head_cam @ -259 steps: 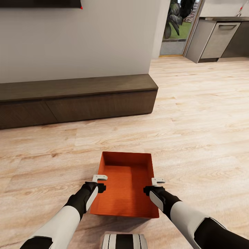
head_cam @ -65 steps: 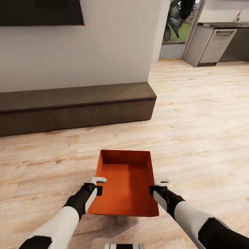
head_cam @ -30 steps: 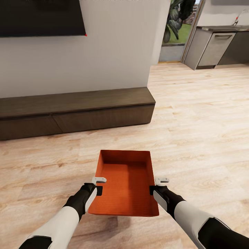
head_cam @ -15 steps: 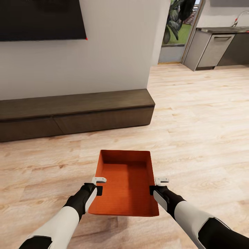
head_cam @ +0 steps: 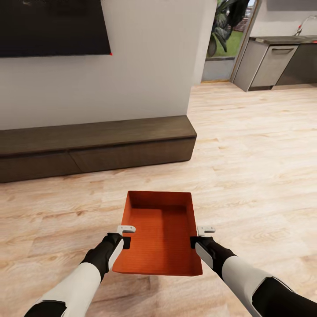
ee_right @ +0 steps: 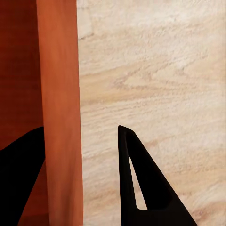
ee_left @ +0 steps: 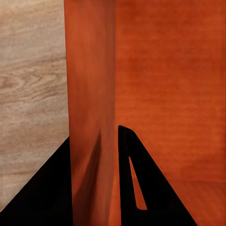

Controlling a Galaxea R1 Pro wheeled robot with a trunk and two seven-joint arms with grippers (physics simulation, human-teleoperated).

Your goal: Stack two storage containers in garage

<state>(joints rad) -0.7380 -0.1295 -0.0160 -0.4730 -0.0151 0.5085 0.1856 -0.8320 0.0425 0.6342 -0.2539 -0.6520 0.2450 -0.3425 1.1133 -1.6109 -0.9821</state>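
Closest in, both arms reach forward with one orange-red storage container (head_cam: 160,231) carried between them, lifted clear of the light wood-plank floor (head_cam: 255,176), its open top up and nothing inside. The left gripper (head_cam: 126,235) has its fingers astride the container's left long wall: in the left wrist view one dark finger (ee_left: 141,188) lies inside against the wall (ee_left: 92,117) and the other sits outside, so the pincer is nearly closed, pinching just the thickness of that wall. The right gripper (head_cam: 199,235) stands at the right long wall; in the right wrist view the wall (ee_right: 59,113) runs next to the inner finger, while the outer finger (ee_right: 141,188) stands apart from it with floor showing between, so that pincer looks wider and I cannot tell whether it truly squeezes the rim. The container's shadow falls on the planks just beneath its near end. Further ahead a long dark wood bench (head_cam: 97,147) runs along a cream wall (head_cam: 145,66), with a black TV (head_cam: 53,26) mounted above it. Beyond the wall's corner, on the right, the planks continue to grey kitchen cabinets (head_cam: 268,66) and a leafy plant (head_cam: 224,22) by a bright opening.
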